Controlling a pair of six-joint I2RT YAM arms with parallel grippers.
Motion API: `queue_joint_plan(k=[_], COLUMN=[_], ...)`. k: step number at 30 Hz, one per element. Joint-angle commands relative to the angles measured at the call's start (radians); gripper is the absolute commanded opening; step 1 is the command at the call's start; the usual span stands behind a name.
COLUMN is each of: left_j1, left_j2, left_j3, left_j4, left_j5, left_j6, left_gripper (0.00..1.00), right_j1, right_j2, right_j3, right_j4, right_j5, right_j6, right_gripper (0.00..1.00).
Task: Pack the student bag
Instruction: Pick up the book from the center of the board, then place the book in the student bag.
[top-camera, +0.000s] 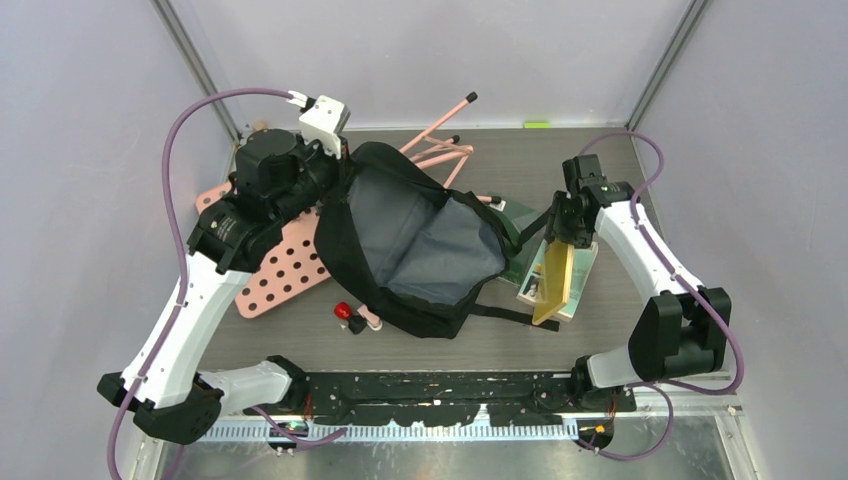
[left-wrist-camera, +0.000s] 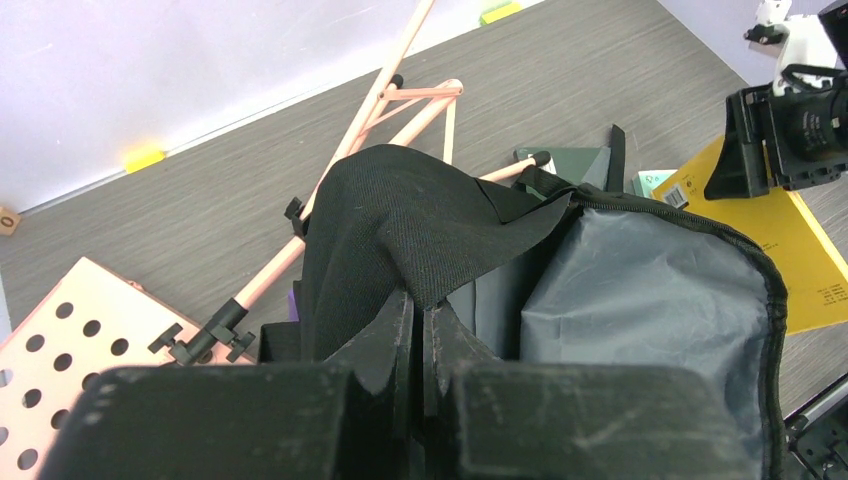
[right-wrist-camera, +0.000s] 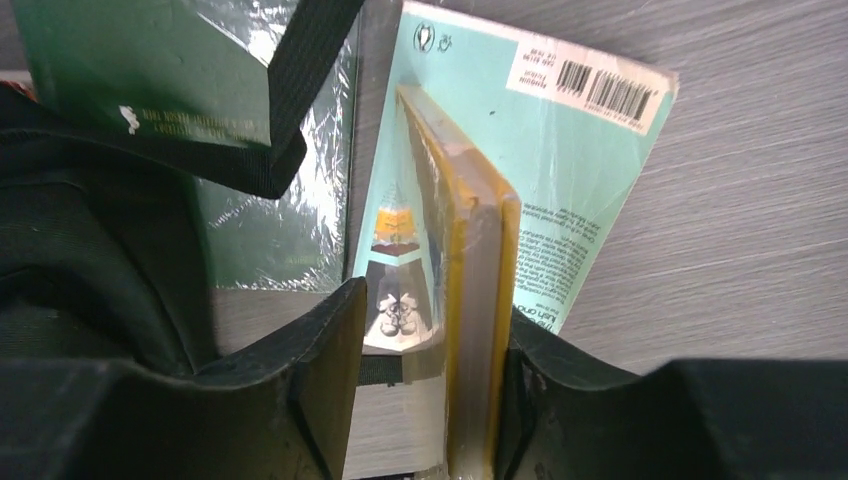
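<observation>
Left claw (left-wrist-camera: 420, 300) pinches the bag (left-wrist-camera: 400, 220) by its black rim. Right claw (right-wrist-camera: 435, 305) straddles an upright yellow book (right-wrist-camera: 480, 280) above a teal book (right-wrist-camera: 560, 140); I cannot tell whether it grips.

Overhead view looks down; close wrist views share the student bag (top-camera: 420, 250).

Green book (right-wrist-camera: 130, 60) lies partly hidden beneath the black backpack (top-camera: 420, 240) and its strap. Left arm (top-camera: 190, 310) covers part of the pink pegboard (top-camera: 285, 270). Yellow book (right-wrist-camera: 475, 330) is cut off by the wrist view's bottom edge. Small red object (top-camera: 343, 310), too small to identify.
</observation>
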Motion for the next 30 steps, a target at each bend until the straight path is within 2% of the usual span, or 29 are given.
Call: queue_joint_plan(k=[1, 3, 4, 6, 12, 17, 20, 25, 30], left_j1=[0.003, 0.003, 0.003, 0.003, 0.003, 0.003, 0.003, 0.003, 0.003], left_j2=[-0.039, -0.038, -0.040, -0.041, -0.040, -0.036, -0.029, -0.011, 0.010], left_j3=[0.031, 0.035, 0.039, 0.046, 0.084, 0.106, 0.118, 0.145, 0.168], left_j4=[0.080, 0.079, 0.078, 0.078, 0.077, 0.073, 0.066, 0.056, 0.046], left_j5=[-0.004, 0.000, 0.002, 0.011, 0.070, 0.108, 0.109, 0.107, 0.099], left_j6=[0.013, 0.010, 0.008, 0.002, -0.026, -0.050, -0.058, -0.078, -0.091], left_gripper=[0.00, 0.00, 0.00, 0.00, 0.00, 0.00, 0.00, 0.00, 0.00], right_j1=[0.014, 0.015, 0.015, 0.016, 0.027, 0.063, 0.104, 0.189, 0.346], right_j2=[-0.031, -0.037, -0.042, -0.061, -0.140, -0.167, -0.190, -0.225, -0.200], right_j3=[-0.037, -0.036, -0.029, 0.019, 0.308, 0.532, 0.586, 0.574, 0.580], right_j4=[0.026, 0.010, -0.011, -0.061, -0.184, -0.171, -0.116, 0.047, 0.136], right_j5=[-0.017, -0.008, -0.002, 0.026, 0.069, 0.013, -0.025, -0.091, -0.179], right_j6=[0.040, 0.059, 0.064, 0.084, 0.164, 0.277, 0.355, 0.473, 0.560], right_gripper=[0.46, 0.26, 0.10, 0.02, 0.00, 0.00, 0.00, 0.01, 0.00])
